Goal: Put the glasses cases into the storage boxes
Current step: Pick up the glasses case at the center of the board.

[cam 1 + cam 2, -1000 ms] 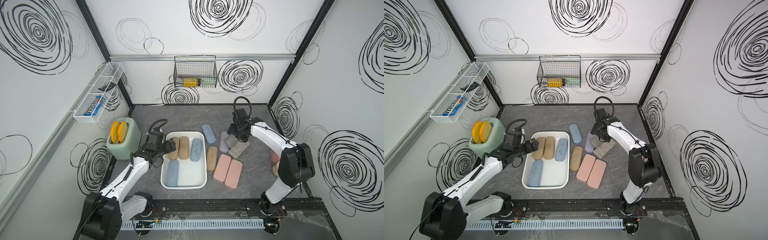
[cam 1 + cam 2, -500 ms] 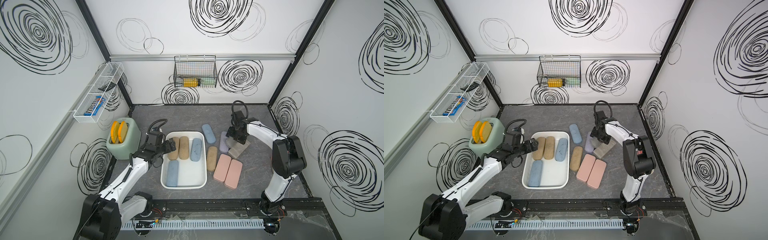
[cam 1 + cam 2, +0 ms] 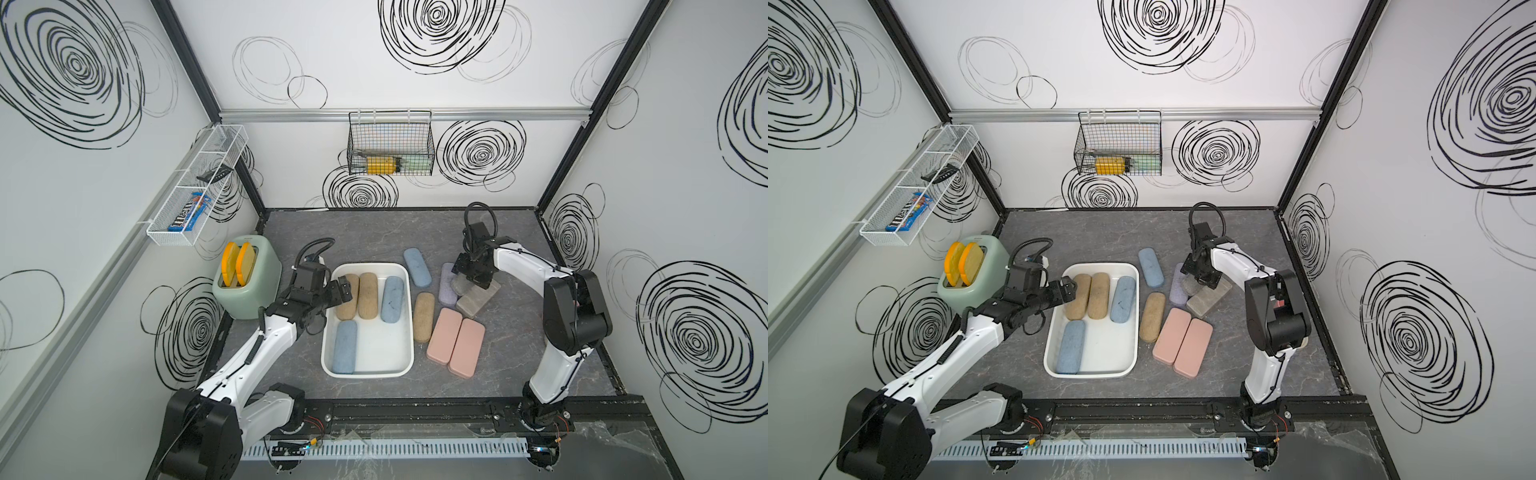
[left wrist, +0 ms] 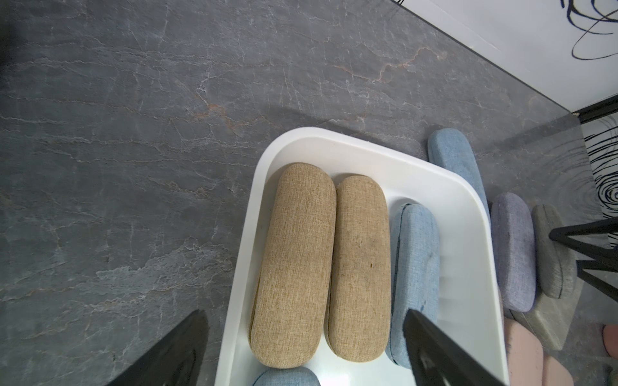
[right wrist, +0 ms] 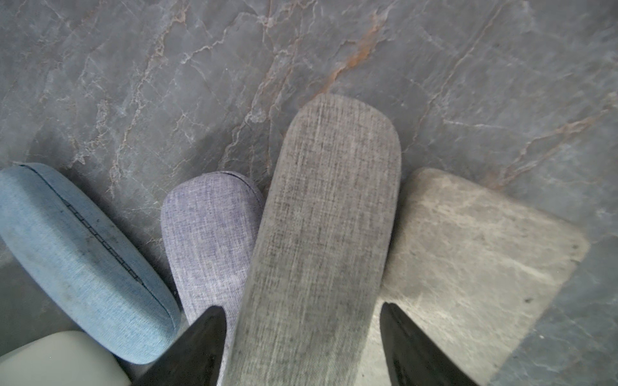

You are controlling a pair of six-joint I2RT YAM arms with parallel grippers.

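Nearest the front, two flat pink rounded-rectangle cases [image 3: 444, 337] lie side by side near the white plastic tray [image 3: 380, 347], which holds two blue felt cases [image 3: 345, 348] and two tan felt cases [image 3: 368, 296]. Left gripper [image 3: 345, 291] hangs over the tray's left rim, fingers [image 4: 174, 351] spread wide. Farther back, right gripper [image 3: 472, 279] straddles the grey felt case [image 5: 327, 207] beside a lilac felt case [image 5: 210, 234]; whether it pinches cannot be told.
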